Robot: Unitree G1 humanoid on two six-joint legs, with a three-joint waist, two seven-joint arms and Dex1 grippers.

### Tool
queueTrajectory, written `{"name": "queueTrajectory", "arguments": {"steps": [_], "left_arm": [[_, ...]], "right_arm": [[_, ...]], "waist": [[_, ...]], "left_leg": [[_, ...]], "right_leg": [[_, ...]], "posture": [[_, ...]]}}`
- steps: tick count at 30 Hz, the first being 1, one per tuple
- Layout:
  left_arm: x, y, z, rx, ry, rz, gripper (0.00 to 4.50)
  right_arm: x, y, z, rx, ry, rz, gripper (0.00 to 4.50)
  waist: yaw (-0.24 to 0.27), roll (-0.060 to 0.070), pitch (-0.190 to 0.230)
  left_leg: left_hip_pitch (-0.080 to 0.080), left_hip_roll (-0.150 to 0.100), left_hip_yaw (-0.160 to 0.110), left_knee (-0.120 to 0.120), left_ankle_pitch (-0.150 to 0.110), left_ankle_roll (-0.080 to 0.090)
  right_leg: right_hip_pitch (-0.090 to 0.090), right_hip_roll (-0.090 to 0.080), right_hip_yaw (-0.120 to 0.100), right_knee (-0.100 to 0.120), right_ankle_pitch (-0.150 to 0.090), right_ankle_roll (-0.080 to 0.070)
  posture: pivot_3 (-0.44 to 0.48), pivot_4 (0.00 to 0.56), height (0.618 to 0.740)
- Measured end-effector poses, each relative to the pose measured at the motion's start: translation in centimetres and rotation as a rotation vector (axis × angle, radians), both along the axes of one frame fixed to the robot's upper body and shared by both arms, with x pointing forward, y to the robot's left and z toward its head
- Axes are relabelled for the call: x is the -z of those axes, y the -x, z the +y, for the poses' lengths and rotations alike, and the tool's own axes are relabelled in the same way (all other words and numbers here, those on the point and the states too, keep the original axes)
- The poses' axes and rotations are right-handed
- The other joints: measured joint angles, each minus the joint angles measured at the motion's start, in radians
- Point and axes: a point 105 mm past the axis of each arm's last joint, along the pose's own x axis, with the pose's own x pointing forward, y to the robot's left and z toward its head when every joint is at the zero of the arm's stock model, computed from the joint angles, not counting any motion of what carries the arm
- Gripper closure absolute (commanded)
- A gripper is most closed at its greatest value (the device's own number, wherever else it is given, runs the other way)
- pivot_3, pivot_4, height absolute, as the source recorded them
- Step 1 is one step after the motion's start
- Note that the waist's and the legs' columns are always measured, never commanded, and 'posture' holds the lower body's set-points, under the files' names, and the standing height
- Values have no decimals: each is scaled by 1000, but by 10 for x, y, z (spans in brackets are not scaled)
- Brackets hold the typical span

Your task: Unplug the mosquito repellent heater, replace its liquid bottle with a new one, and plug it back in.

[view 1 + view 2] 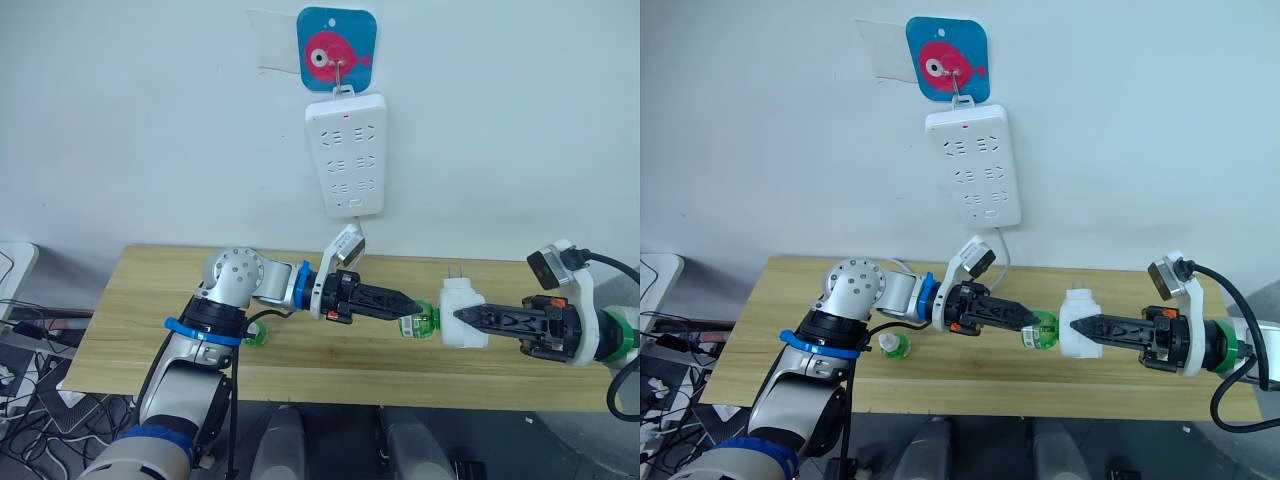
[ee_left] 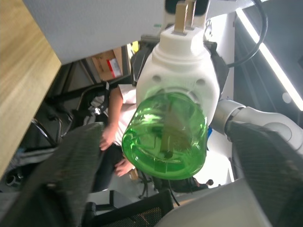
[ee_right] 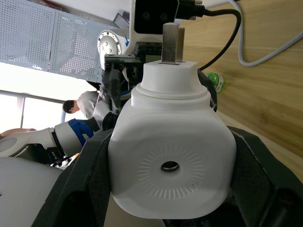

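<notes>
Right hand [image 1: 462, 315] grips heater [image 1: 461, 314]; left hand [image 1: 412, 303] is open at green bottle [image 1: 421, 323].

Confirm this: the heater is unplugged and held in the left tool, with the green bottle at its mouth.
Wrong on one point: the heater is held in the right tool, as the left eye view shows. The left tool is open at the green bottle, which is at the heater's mouth. The heater is indeed unplugged.

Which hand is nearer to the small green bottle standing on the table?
The left hand. It is just beside the standing green bottle and is open at another green bottle; the right hand holds the heater, farther along the table.
</notes>
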Motion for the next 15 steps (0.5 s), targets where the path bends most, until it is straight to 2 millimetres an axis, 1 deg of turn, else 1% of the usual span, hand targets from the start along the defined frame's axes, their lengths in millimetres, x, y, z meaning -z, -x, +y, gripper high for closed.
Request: {"name": "queueTrajectory", "arguments": {"steps": [2,4,5,8,10,12,15], "left_arm": [[-5,1,2,6,14,-22,12],[-10,4,9,14,21,-61,12],[-12,7,17,16,23,-92,12],[-11,12,34,4,17,-213,12],[-8,13,37,-29,41,-367,12],[-9,5,31,-114,116,-674,12],[-14,3,25,-178,228,-1053,12]], "right_arm": [[-1,-1,-1,7,-2,-3,1542],[-1,-1,-3,17,-4,-4,1542],[0,-1,-4,21,-4,-1,1542],[1,-1,-6,33,-11,5,1542],[2,-2,-9,52,-16,10,1542],[1,-3,-10,59,-26,4,1542],[0,-3,-10,62,-40,-1,1542]], "waist": [[0,0,0],[-2,0,0],[-3,0,0],[-3,1,0],[1,1,0],[10,0,0],[25,0,1]], "left_leg": [[0,0,0,0,0,0],[0,0,0,-1,0,0],[1,0,0,-1,2,-3],[1,1,1,-2,2,-3],[1,1,2,-1,2,-4],[0,-1,3,-1,2,-4],[0,-3,4,-1,2,-4]], "right_leg": [[0,0,0,0,0,0],[0,0,0,0,0,0],[0,0,0,0,0,0],[0,0,1,-1,0,0],[0,-1,2,-1,0,0],[0,-3,2,-1,0,0],[0,-4,3,-2,0,0]], "posture": [[68,271,740],[68,271,740],[66,273,740],[66,273,740],[74,273,740],[76,271,740],[75,271,740]]}}
